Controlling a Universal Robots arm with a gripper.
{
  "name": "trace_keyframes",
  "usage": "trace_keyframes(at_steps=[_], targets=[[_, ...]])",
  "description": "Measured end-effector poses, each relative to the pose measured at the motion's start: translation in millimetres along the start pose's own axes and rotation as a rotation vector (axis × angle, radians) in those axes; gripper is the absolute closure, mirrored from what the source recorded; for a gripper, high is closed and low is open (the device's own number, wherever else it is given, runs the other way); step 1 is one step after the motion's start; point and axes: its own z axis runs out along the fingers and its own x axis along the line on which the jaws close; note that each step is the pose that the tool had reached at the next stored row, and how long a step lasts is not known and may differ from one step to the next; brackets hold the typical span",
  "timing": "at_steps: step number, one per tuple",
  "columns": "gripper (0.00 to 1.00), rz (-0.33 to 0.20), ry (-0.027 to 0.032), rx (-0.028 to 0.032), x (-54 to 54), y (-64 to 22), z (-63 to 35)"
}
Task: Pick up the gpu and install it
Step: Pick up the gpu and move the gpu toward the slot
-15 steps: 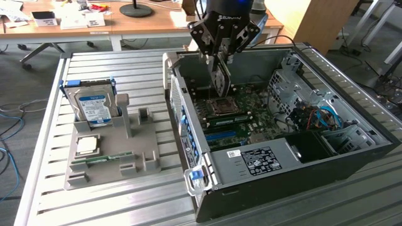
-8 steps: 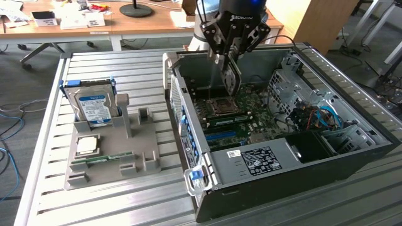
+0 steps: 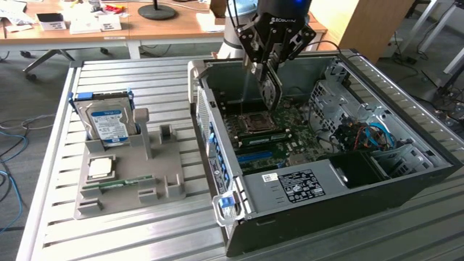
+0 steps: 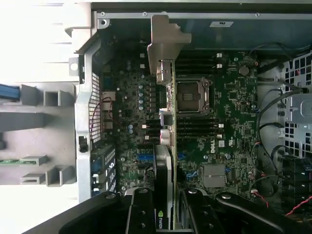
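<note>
Black pincer point(image 4: 168, 207) fingers sit closest in the wrist view, clamped on both faces of the gpu point(image 4: 165, 170), a thin dark circuit card with a silver end bracket. I see the card edge-on. Its long axis runs straight away from the pincer, bracket at the far end.

From the exterior view the pincer point(image 3: 266, 66) holds the gpu point(image 3: 273, 89) hanging down into the open black computer case point(image 3: 406, 179), which lies on its side. Card's lower end is over the green motherboard point(image 3: 294, 136), just beside the square metal processor socket point(image 3: 254, 120). Can't tell if it touches the board.

Case walls flank the card. Red and blue cables point(image 3: 366, 136) bunch well off to the exterior view's right.

On the slatted metal surface point(image 3: 145, 234), exterior view's left of the case: grey moulded holder point(image 3: 138, 179) with an upright silver hard drive with blue label point(image 3: 107, 122), a square silver processor chip point(image 3: 100, 167) and a narrow green memory stick point(image 3: 116, 185).
</note>
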Motion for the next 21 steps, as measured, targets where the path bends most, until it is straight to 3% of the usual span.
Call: trace_keyframes(at_steps=[21], targets=[[0.73, 0.0, 0.0, 0.0, -61.4, 2.4, 1.8]])
